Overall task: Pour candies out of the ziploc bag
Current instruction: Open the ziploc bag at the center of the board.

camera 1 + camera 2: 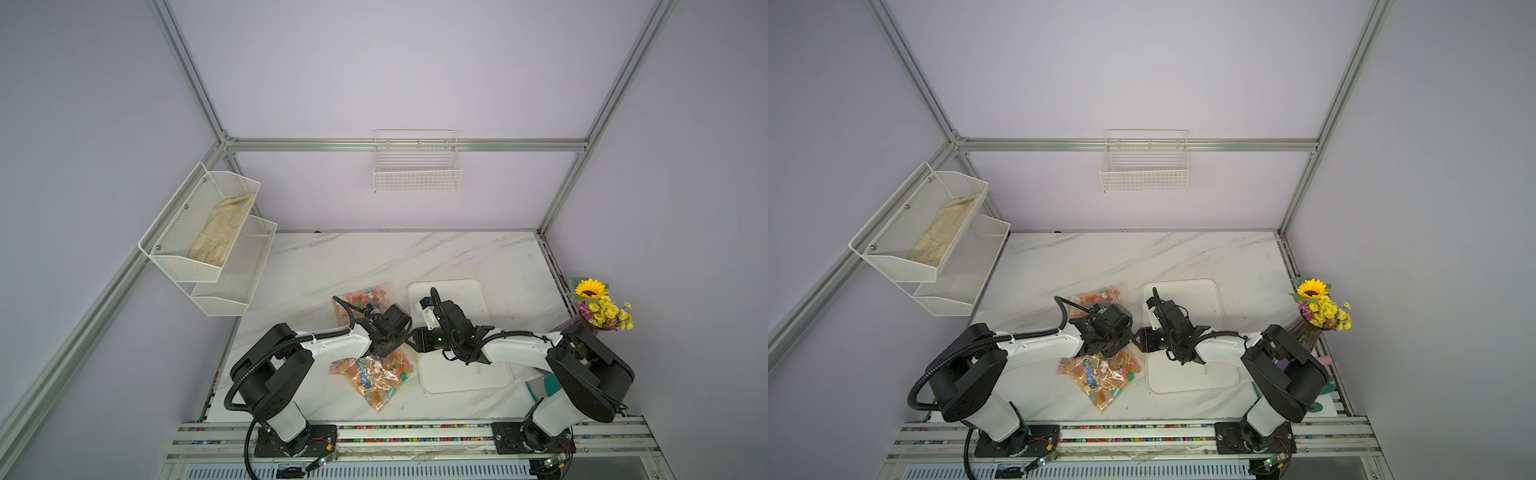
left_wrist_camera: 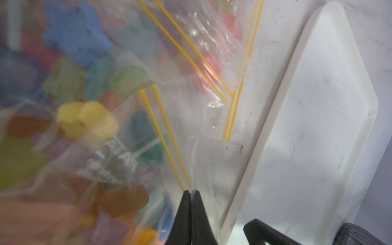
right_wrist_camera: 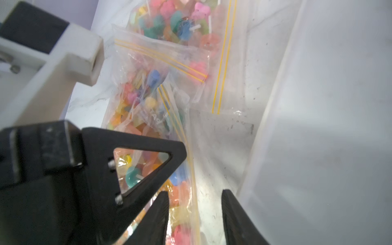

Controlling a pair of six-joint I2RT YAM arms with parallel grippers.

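Left gripper (image 2: 190, 192) clamps ziploc bag (image 2: 118, 152) rim — right gripper (image 3: 195, 191) half-open.

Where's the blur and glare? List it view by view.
Left wrist: candies near the lens are out of focus, tray sharper. Right wrist: ziploc bag mid-frame sharp, foreground soft, tray washed out. Both top views: sharp, evenly lit, glints on the ziploc bag.

- The left arm (image 1: 332, 343) stretched rightward from its near-left base, and the left gripper (image 2: 190, 194) was closed tight, pinching the edge of the ziploc bag (image 2: 118, 152).
- The right arm (image 1: 517, 347) stretched leftward, and the right gripper (image 3: 196, 212) had its jaws parted, close beside the left one.
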